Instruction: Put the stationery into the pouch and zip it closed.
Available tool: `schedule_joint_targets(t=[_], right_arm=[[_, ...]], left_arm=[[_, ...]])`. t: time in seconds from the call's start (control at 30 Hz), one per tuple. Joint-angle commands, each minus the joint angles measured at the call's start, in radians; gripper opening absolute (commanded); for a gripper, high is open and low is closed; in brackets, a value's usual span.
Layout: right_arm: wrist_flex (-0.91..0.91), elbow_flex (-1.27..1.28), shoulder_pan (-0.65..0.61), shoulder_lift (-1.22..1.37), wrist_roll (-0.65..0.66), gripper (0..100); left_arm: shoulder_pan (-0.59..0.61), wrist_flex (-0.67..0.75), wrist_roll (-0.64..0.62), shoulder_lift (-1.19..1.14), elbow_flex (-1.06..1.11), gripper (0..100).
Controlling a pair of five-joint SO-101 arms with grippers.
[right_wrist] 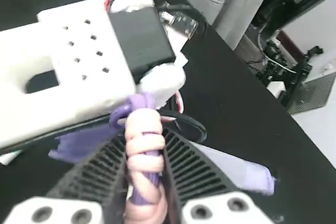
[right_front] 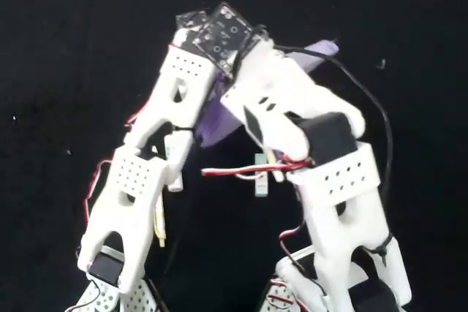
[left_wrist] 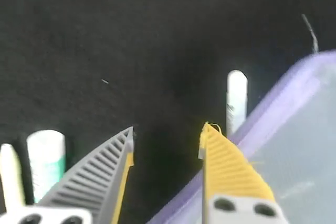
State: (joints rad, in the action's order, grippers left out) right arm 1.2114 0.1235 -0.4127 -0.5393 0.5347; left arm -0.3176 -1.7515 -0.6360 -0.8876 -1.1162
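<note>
High view: pouch (right_front: 214, 126), purple, lies on the black counter (right_front: 58, 71) under both arms' meeting wrists.

Status, as judged: early. Packing is not begun and the zip is not yet closed.
- Left gripper (left_wrist: 168, 129): jaws spread, holding nothing, just beside the pouch (left_wrist: 294, 129) rim.
- Right gripper (right_wrist: 147, 140): jaws pinching a purple-pink coil (right_wrist: 143, 150) above the pouch (right_wrist: 231, 169). It is probably a pouch part, though I cannot tell.

Stationery outside the pouch, on the counter:
- White stick (left_wrist: 237, 98), just beside the pouch edge.
- Green-white tube (left_wrist: 46, 156), well apart from the pouch.
- Cream stick (left_wrist: 10, 169), beyond the tube.

Obstructions:
- Both arms crowd over the pouch and cover most of it.
- Black cable (right_front: 369, 104) arcs past the pouch's far end.
- The other arm's white body sits close in front of the right jaws.
</note>
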Motion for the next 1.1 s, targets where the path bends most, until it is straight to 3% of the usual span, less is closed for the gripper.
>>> schedule_joint_targets(t=[0.0,0.43,0.8,0.97,1.07], right_arm=[[-0.028,-0.076,-0.055,0.004,-0.015,1.1],[-0.034,-0.070,-0.103,0.010,-0.014,1.1],[0.009,-0.071,-0.097,0.002,-0.008,1.1],[0.028,-0.076,-0.097,0.002,0.000,1.1],[0.021,-0.082,-0.081,0.002,0.005,1.1]], left_arm=[[0.102,-0.008,-0.012,0.011,-0.004,21],[0.570,-0.006,-0.012,0.021,0.002,21],[0.461,-0.005,-0.012,0.021,-0.259,21],[0.440,-0.008,-0.150,0.009,-0.547,21],[0.351,-0.008,-0.172,0.011,-0.516,21]])
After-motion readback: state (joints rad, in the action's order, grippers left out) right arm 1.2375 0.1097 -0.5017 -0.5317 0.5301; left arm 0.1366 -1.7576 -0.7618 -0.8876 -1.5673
